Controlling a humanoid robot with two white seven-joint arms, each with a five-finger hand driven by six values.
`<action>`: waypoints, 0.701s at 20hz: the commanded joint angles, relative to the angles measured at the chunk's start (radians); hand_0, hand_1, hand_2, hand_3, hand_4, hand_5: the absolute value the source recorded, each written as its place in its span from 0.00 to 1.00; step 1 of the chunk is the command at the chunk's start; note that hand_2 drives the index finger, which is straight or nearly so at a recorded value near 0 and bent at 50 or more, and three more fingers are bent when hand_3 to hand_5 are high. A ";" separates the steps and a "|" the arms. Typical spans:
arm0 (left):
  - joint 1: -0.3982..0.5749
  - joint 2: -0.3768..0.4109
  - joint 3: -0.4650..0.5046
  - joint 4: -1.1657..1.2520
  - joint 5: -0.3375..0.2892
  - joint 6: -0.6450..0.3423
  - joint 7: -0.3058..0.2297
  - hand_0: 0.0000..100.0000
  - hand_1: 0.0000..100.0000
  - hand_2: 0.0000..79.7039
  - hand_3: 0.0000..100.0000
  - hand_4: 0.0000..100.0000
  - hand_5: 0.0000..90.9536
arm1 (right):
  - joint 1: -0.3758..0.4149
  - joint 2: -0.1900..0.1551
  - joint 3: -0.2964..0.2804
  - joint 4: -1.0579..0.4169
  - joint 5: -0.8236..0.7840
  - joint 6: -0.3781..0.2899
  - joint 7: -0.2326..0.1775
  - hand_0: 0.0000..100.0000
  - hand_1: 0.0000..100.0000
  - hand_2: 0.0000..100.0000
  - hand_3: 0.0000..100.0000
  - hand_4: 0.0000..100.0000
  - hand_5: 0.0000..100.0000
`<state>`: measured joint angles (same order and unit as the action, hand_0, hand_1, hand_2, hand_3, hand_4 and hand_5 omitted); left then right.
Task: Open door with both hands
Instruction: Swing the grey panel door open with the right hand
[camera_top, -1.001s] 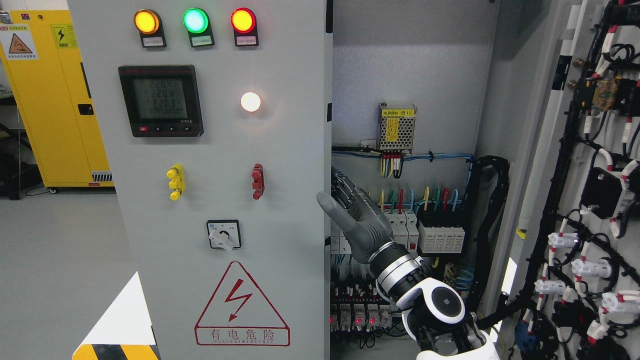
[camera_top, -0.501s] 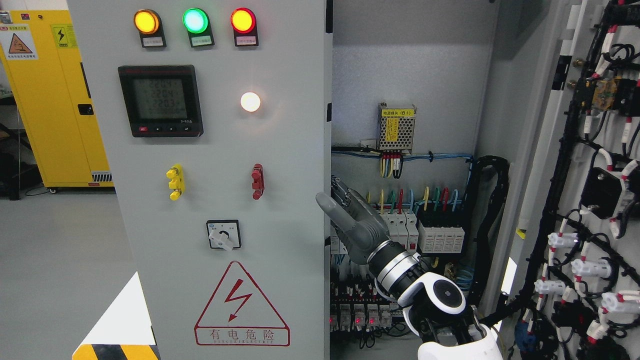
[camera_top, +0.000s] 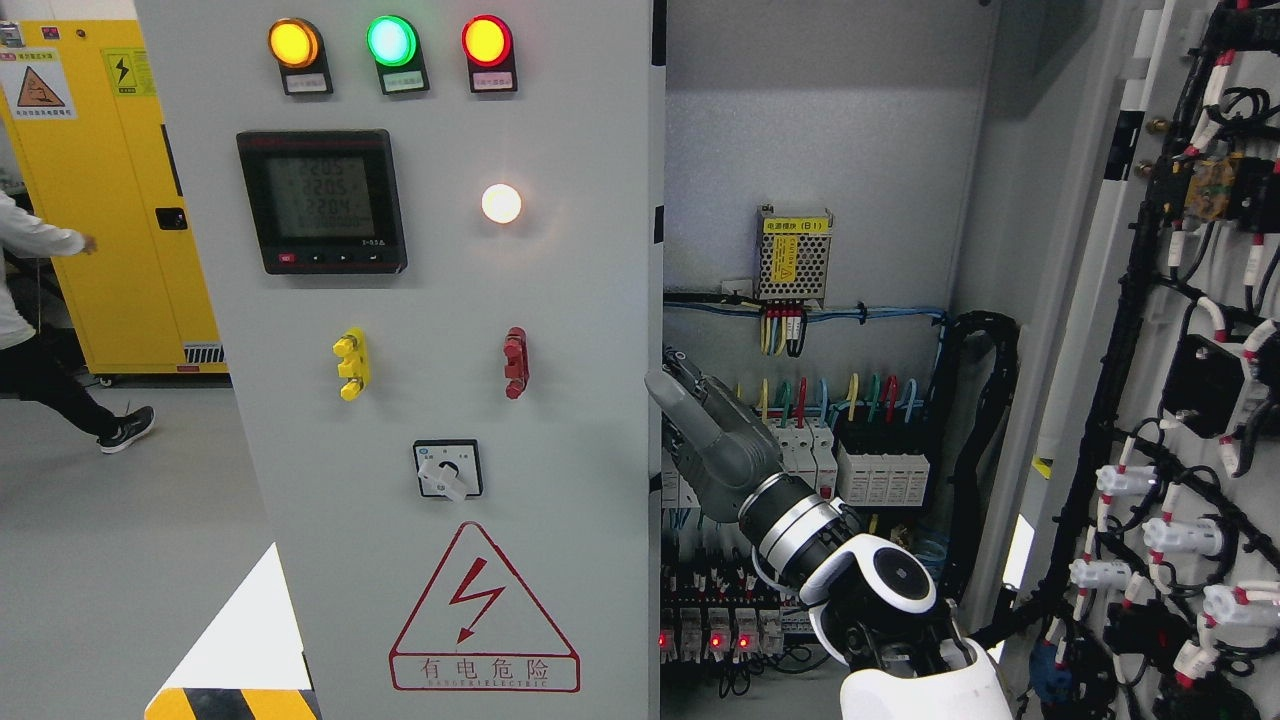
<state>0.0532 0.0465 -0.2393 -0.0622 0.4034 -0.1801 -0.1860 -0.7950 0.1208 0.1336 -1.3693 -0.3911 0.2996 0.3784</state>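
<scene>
The left door (camera_top: 420, 400) of the electrical cabinet fills the picture from about 9 o'clock to the middle. It looks shut or nearly shut, and its free edge runs straight up and down through the middle. The right door (camera_top: 1180, 350) is at 3 o'clock and is swung wide open, so its inner side with all the black cables and white plugs faces the camera.

The right hand (camera_top: 705, 435) is just right of the middle, at the free edge of the left door. Its arm comes up from 5 o'clock. The grey fingers (camera_top: 672, 385) point up toward 11 o'clock and lie close together, right beside the door edge. It holds nothing, and I cannot tell if it touches the edge. I think it is there to hook the edge and pull this door open, because one door is open and this one is not. The left hand is not in the picture.

On the left door, at 11 o'clock, sit three round lights: orange (camera_top: 293, 43), green (camera_top: 391, 41) and red (camera_top: 486, 41). Under them is a black meter (camera_top: 322, 200), with a glowing white light (camera_top: 501, 203) to its right. Lower down are a yellow knob (camera_top: 351, 364), a red knob (camera_top: 515, 362) and a turn switch (camera_top: 447, 470). At 6 o'clock is a red danger triangle (camera_top: 484, 610), put there to warn of electric shock.

Behind the hand, inside the cabinet, are rows of breakers (camera_top: 850, 460) with many coloured wires, and a small metal power box (camera_top: 795, 255) at 1 o'clock.

Far off at 9 o'clock stands a yellow cabinet (camera_top: 110, 200), and a person (camera_top: 40, 330) walks by it.
</scene>
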 joint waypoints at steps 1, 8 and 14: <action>-0.001 0.000 0.000 0.001 0.000 0.001 0.000 0.12 0.56 0.00 0.00 0.00 0.00 | -0.012 -0.001 -0.009 0.016 -0.009 0.000 0.000 0.00 0.50 0.04 0.00 0.00 0.00; -0.010 0.000 0.000 -0.001 0.000 0.001 0.000 0.12 0.56 0.00 0.00 0.00 0.00 | -0.016 -0.001 -0.025 0.027 -0.008 0.000 0.142 0.00 0.50 0.04 0.00 0.00 0.00; -0.010 -0.002 0.000 -0.001 0.000 0.001 0.000 0.12 0.56 0.00 0.00 0.00 0.00 | -0.006 -0.001 -0.026 0.006 -0.015 -0.007 0.148 0.00 0.50 0.04 0.00 0.00 0.00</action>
<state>0.0445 0.0454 -0.2393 -0.0626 0.4034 -0.1801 -0.1859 -0.8087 0.1201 0.1186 -1.3537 -0.4003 0.2997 0.5211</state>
